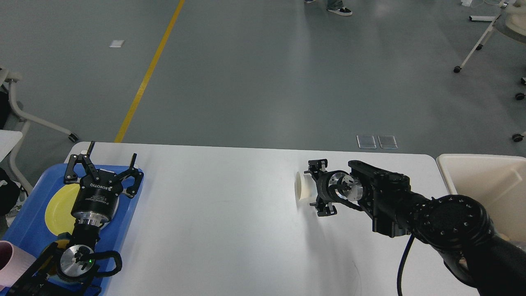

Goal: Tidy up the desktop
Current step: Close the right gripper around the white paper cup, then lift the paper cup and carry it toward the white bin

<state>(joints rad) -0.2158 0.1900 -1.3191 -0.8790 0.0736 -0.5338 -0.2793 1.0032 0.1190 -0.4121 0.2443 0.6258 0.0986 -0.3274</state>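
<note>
grasping looks like the step in hand: the right gripper (315, 188) reaches in from the right with its fingers (319, 164) straddling the narrow end of a white paper cup (303, 187), one above it and one below. whether they have pinched the cup's wall or only bracket it, i cannot tell.

the cup lies on its side on the white tabletop (213, 222), right of centre and well apart from both containers. its long axis runs roughly left to right along the tabletop's length, wide mouth to the left, base toward the gripper.

next, i judge, comes a firm but gentle squeeze, since thin paper would crush, then a lift and a carry to the beige bin (485, 181) at the right edge.

the left gripper (103, 164) hangs over the blue tray (28, 230) and its yellow plate (57, 209), fingers spread and holding nothing. a pink cup (12, 259) sits at the tray's near corner.
</note>
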